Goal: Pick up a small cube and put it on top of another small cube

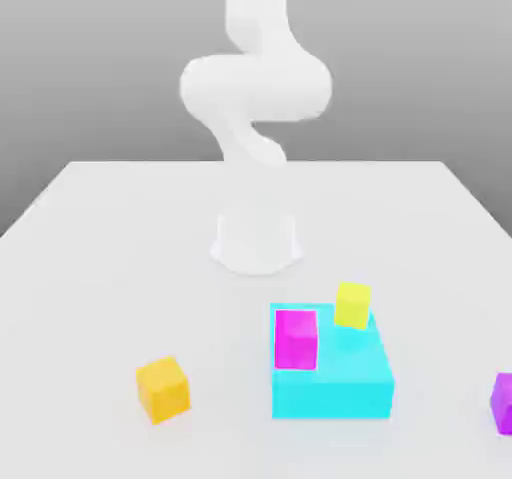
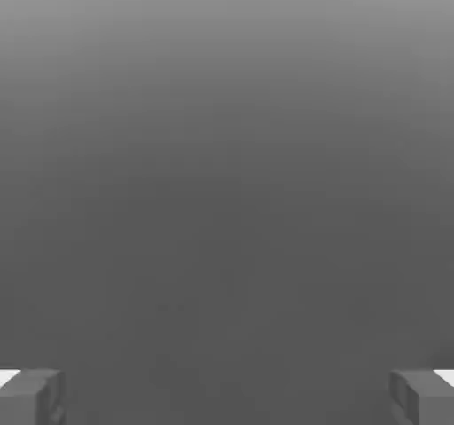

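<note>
Exterior view: matte magenta cube (image 1: 296, 339) and yellow cube (image 1: 352, 305) sit atop a broad cyan block (image 1: 335, 382); gripper (image 2: 227, 397) fingers spread wide, empty.

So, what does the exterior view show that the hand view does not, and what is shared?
Exterior view alone: the white table, the arm rising from its base, and the cubes. A large cyan cube carries a magenta cube and a yellow cube. An orange cube sits apart toward this view's left, and a purple cube at its right edge.

Hand view alone: the tool, its two fingertips wide apart with nothing between them, before a plain grey background.

Shared: I can match nothing between the two.
</note>
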### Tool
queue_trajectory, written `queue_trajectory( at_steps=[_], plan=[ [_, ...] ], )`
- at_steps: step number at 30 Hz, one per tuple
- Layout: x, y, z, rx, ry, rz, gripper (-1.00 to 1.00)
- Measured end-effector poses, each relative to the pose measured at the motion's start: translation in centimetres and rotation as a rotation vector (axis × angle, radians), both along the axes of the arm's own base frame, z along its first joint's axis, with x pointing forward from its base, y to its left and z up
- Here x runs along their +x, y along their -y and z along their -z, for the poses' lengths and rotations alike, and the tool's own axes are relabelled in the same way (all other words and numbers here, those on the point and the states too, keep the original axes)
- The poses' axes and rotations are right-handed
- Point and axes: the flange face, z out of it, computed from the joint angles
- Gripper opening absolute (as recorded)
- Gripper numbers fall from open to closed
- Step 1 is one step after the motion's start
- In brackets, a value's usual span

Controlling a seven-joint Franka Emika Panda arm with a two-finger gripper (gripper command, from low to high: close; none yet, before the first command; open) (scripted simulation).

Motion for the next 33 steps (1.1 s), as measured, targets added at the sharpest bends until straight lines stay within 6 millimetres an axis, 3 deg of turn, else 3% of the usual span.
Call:
queue_trajectory(
  at_steps=[4, 8, 15, 21, 24, 28, 32, 33],
  plan=[
    [4.6, -4.2, 5.5, -0.079, -0.099, -0.158, 0.00],
    [7.8, -8.8, 11.4, -0.154, -0.191, -0.317, 0.00],
    [10.2, -17.4, 23.0, -0.280, -0.339, -0.610, 0.00],
    [8.4, -25.3, 33.7, -0.386, -0.455, -0.891, 0.00],
    [7.1, -27.8, 39.2, -0.430, -0.515, -1.011, 0.00],
    [3.8, -31.0, 46.5, -0.488, -0.590, -1.187, 0.00],
    [3.0, -31.8, 52.6, -0.499, -0.607, -1.227, 0.00],
    [2.9, -31.8, 53.9, -0.500, -0.607, -1.229, -1.00]
  ],
)
